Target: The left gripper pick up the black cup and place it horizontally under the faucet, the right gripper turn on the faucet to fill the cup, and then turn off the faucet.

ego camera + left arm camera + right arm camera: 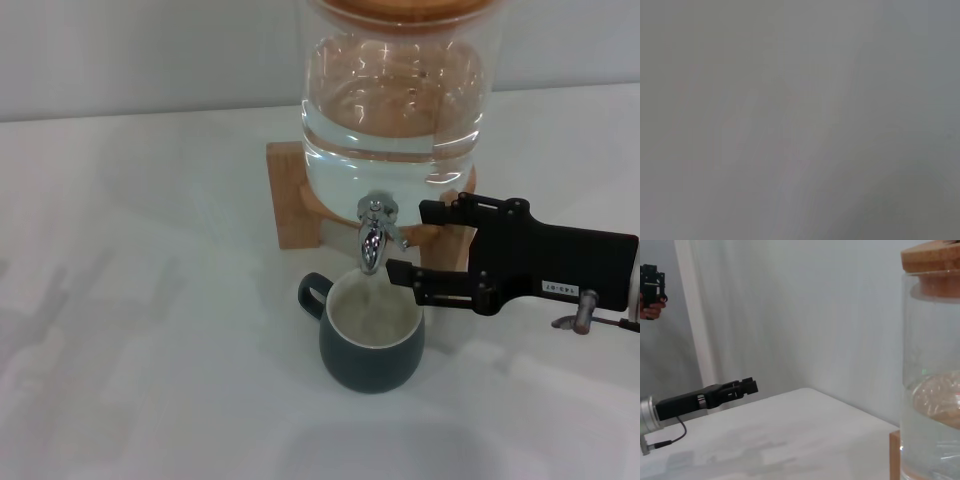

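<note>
Standing upright on the desk [150, 300] under the faucet [374, 232], the cup [372, 345] fills while the right gripper [402, 240], spread around the lever, waits beside it; the left gripper [742, 386], state unclear, is parked well away.

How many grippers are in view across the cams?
2. The right gripper is at the faucet, above the black cup. The left gripper hangs over the table's far side, away from the dispenser.

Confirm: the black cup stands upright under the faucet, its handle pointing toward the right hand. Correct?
Not quite. In the head view the black cup stands upright under the faucet, but its handle points away from the right hand, toward the robot's left.
</note>
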Available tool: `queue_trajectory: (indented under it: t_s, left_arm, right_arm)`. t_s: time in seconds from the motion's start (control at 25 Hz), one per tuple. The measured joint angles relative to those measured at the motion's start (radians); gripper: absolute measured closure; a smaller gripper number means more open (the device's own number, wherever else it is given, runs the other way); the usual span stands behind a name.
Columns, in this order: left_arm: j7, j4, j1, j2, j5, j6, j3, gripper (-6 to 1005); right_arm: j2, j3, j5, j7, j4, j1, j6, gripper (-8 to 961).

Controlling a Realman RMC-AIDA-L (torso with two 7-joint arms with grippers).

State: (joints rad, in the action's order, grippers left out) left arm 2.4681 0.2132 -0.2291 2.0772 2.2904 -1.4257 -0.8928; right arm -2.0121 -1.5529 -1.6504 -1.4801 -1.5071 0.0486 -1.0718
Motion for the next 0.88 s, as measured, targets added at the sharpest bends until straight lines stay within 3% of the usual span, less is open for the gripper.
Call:
queue_trajectory:
  t_s: [0.88]
  left_arm:
    - [0.000, 0.001, 0.016, 0.000, 0.001, -0.002, 0.000, 212]
  right_arm:
    - [0.000, 0.025, 0.001, 0.000, 0.005, 0.001, 0.053, 162]
